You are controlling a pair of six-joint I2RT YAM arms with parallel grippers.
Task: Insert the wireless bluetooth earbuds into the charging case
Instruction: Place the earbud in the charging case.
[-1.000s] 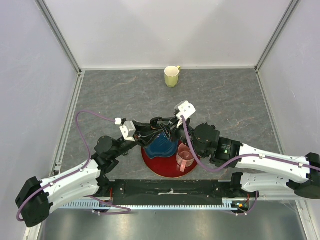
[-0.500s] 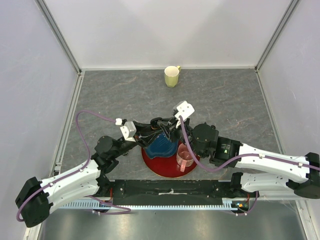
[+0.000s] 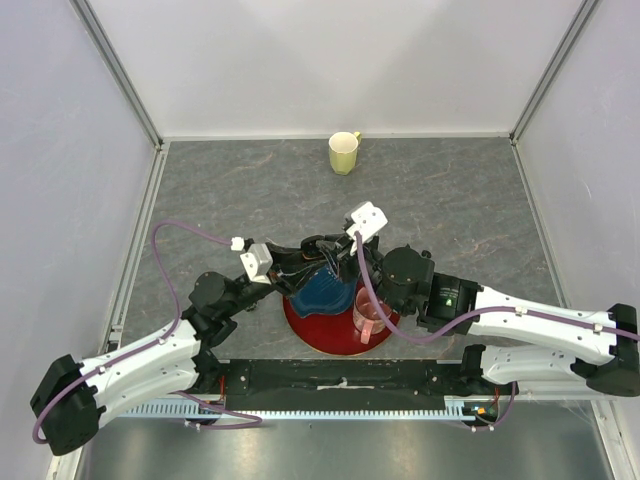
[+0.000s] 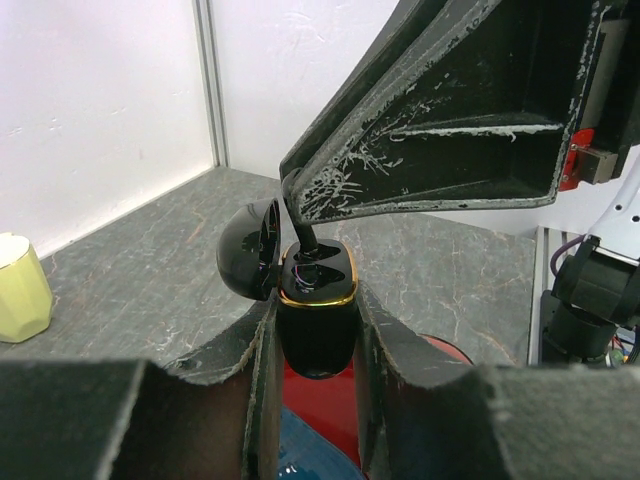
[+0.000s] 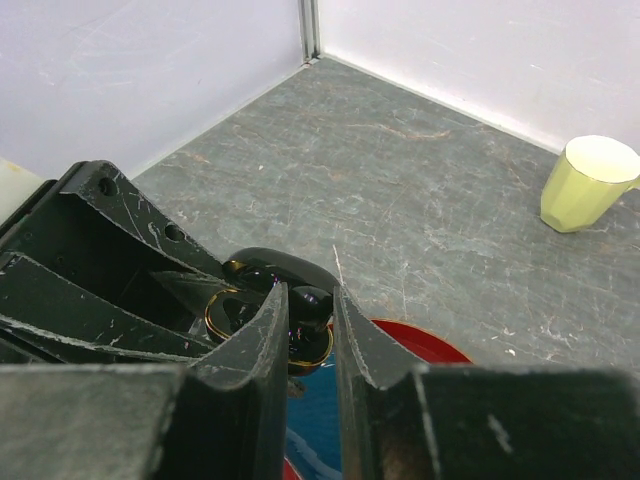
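Left wrist view: our left pincer point(image 4: 315, 322) is clamping the open charging case point(image 4: 318, 350). Our right pincer point(image 5: 311, 308) is pinching an earbud point(image 4: 303, 236) into it, likely needing a straight push.

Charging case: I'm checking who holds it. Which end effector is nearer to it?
Left. The left end effector clamps the open charging case by its sides; the right end effector, pinching an earbud, is at its open top, just above.

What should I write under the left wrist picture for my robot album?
The left gripper clamps the open charging case while the right gripper dips into it from above.
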